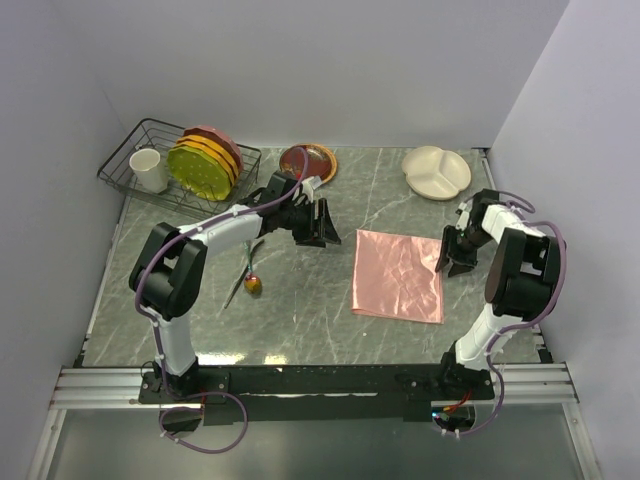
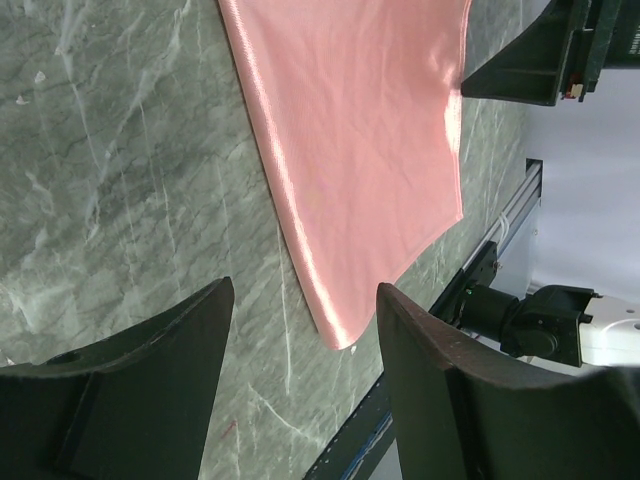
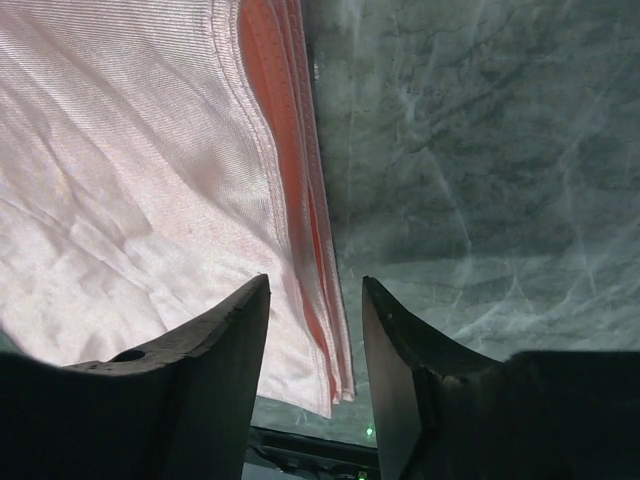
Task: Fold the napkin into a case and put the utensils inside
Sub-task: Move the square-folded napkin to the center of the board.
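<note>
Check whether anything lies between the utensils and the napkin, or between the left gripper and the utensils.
Nothing visible does. The utensils lie on the table left of the napkin, only marble between. The open left gripper hangs beyond them, unobstructed.

Napkin partly beyond both wrist views.

The left gripper fills the bottom of the frame, its two dark fingers spread apart with nothing between them. Beyond them the napkin lies flat on the grey marbled table, one corner pointing toward the gap (its near long edge catches the light). At the upper right a dark block, probably the right gripper, sits by the cloth's far edge.
</note>
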`<state>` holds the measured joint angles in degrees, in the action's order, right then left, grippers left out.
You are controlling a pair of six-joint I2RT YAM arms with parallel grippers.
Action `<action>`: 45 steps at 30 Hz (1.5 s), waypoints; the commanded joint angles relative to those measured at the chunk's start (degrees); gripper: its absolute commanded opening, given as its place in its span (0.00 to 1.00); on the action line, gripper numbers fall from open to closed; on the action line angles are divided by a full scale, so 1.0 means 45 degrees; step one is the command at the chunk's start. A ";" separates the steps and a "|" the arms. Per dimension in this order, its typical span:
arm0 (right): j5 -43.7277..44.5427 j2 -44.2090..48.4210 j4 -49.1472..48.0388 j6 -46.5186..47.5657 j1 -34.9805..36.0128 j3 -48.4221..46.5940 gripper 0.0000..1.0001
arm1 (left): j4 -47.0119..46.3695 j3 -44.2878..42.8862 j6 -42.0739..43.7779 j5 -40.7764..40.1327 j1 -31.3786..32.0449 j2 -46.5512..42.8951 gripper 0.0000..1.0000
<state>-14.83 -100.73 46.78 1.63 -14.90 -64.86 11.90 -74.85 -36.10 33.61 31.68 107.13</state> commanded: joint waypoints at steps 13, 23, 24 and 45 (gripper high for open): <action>-0.1703 -0.1482 -0.0103 -0.0185 0.0456 -0.0020 0.02 | 0.0070 0.0869 0.0618 0.0325 -0.1160 -0.0973 0.63; -0.4574 -0.1717 -0.2621 -0.3462 0.3150 0.0565 0.00 | 0.0636 0.2023 0.2062 0.1203 -0.3404 -0.2243 0.61; -0.4866 -0.1660 -0.3107 -0.3738 0.3250 0.0682 0.00 | 0.0695 0.2140 0.2509 0.1320 -0.3582 -0.2380 0.62; -0.3311 -0.0352 -0.1941 -0.2376 0.3447 -0.1090 0.47 | 0.0442 0.3331 0.5912 0.3604 -0.4052 -0.4080 0.73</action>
<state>-35.55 -106.76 35.38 -14.41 1.45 -63.81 17.41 -61.28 -12.01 45.06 13.34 92.90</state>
